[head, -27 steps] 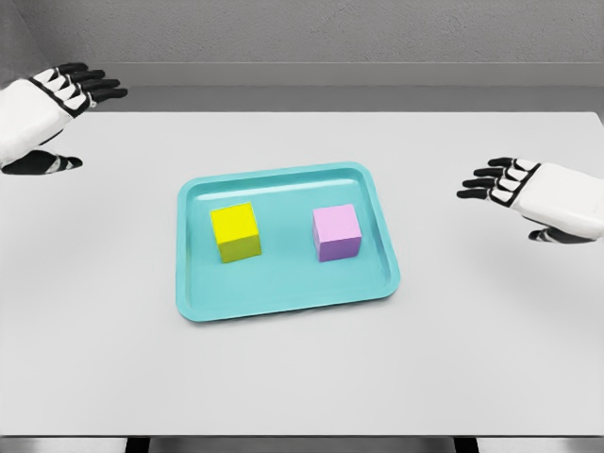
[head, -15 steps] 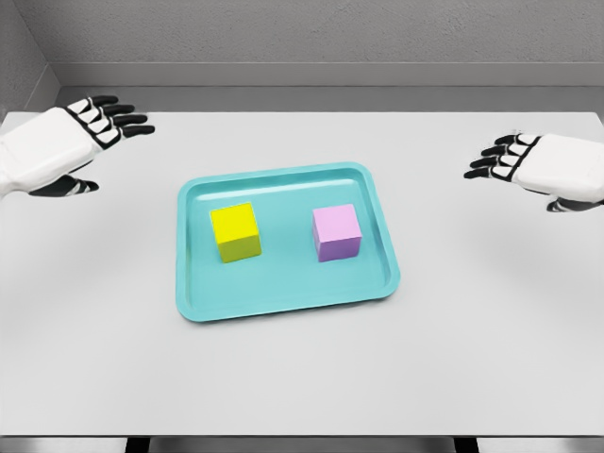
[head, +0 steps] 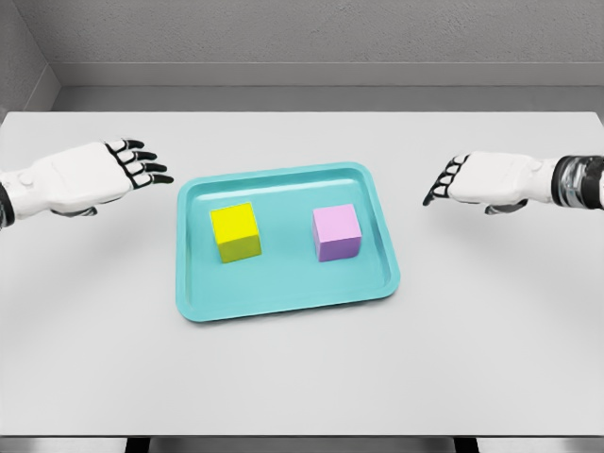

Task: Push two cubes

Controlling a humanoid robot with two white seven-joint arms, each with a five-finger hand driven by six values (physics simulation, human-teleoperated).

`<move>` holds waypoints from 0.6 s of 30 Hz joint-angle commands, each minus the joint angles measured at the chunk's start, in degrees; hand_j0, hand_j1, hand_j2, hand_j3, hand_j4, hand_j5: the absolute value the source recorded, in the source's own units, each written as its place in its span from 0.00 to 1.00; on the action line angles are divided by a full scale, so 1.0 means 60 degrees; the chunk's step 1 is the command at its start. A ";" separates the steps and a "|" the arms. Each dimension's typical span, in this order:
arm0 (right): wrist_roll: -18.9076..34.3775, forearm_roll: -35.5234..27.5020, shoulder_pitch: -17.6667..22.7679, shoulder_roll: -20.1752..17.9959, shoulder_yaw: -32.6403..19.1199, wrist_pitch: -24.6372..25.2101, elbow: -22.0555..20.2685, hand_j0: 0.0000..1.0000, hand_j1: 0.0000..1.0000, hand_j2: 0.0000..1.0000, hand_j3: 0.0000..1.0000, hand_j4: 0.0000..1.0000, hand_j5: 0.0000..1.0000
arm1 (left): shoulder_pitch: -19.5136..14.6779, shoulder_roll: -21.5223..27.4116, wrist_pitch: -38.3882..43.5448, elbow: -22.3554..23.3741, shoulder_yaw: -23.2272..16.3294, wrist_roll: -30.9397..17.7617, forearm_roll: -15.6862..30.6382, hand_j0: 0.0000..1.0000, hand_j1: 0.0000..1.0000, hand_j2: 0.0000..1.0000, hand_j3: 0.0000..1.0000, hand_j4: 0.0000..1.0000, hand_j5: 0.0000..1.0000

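Both hands flank the tray, ready to push inward.

The left hand [head: 90,176] and right hand [head: 477,179], fingers spread and empty, sit outside the shallow turquoise plastic tray [head: 283,297]; inside, yellow cube [head: 235,231] left, lilac cube [head: 337,232] right, apart.

The teal tray [head: 283,283] sits mid-table with a raised rim all round, and that rim is the only barrier between either hand and the cubes inside it. The yellow cube [head: 235,231] and the pink cube [head: 337,232] stand well apart, with a bare strip of tray floor between them and more open floor in front, toward the near rim. Outside the tray the grey table [head: 491,330] lies bare on both flanks, where the left hand [head: 90,176] and right hand [head: 486,179] hover with fingers extended.
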 commanded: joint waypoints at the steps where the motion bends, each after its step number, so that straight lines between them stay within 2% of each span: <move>1: 0.0004 -0.0010 0.0000 0.0118 0.0146 0.0023 0.0080 0.79 0.79 0.79 0.79 0.79 0.79 | -0.0029 -0.0008 0.0012 -0.0013 -0.0624 -0.0072 -0.0126 0.92 0.92 0.92 0.92 0.92 0.92; 4: 0.0004 0.0180 0.0044 0.0089 0.0146 0.0023 -0.0008 0.78 0.78 0.78 0.78 0.78 0.78 | -0.0264 0.0006 0.0012 -0.0086 -0.1006 -0.0087 -0.0126 0.86 0.86 0.86 0.86 0.86 0.86; 8: 0.0004 0.0195 0.0058 0.0279 0.0028 0.0023 -0.0521 0.76 0.76 0.76 0.76 0.76 0.76 | -0.0279 0.0387 0.0012 -0.0349 -0.1079 -0.0072 -0.0024 0.76 0.76 0.76 0.76 0.76 0.76; 9: 0.0004 0.0209 0.0073 0.0470 0.0043 0.0023 -0.0535 0.76 0.76 0.76 0.76 0.76 0.76 | -0.0279 0.0519 0.0012 -0.0423 -0.1079 -0.0072 0.0006 0.76 0.76 0.76 0.76 0.76 0.76; 16: 0.0004 0.0429 0.0117 0.0543 0.0160 0.0023 -0.0535 0.76 0.76 0.76 0.76 0.76 0.76 | -0.0015 0.1163 0.0012 -0.1097 -0.1050 -0.0058 0.0284 0.76 0.76 0.76 0.76 0.76 0.76; 18: 0.0004 0.0663 0.0117 0.0909 0.0160 0.0023 -0.0477 0.75 0.75 0.75 0.75 0.75 0.75 | 0.0102 0.1208 0.0012 -0.1243 -0.1050 -0.0058 0.0357 0.77 0.77 0.77 0.77 0.77 0.77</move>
